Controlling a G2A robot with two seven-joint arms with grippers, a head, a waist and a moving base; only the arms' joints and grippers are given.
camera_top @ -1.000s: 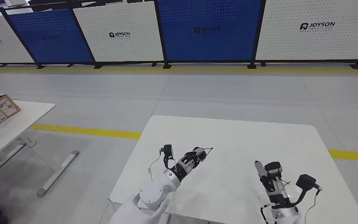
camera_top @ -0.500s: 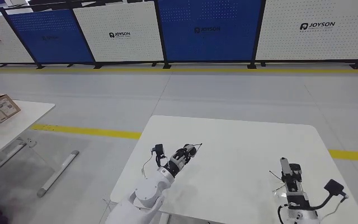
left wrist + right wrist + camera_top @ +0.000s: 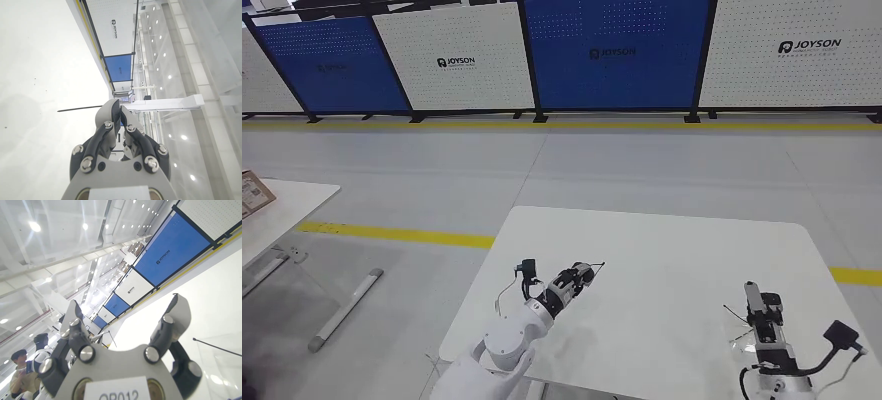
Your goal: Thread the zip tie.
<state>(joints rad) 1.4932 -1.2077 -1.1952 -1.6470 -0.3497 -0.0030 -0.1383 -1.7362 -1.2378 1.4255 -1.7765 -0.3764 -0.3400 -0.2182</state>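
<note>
While my left gripper (image 3: 582,271), low and left of centre in the top view, is pinched closed on the black zip tie (image 3: 79,109) over the white table (image 3: 662,250), my right gripper (image 3: 125,303) stands spread wide and empty, and I judge the tie light, slick and springy, best gripped near its free tip.

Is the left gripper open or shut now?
Shut: the left gripper is closed on the thin black zip tie, and no gap shows between its tips. The tie sticks out sideways from them.

logos (image 3: 809,45) on wall panels (image 3: 472,90), a label (image 3: 113,386) by the right end effector (image 3: 125,299).
</note>
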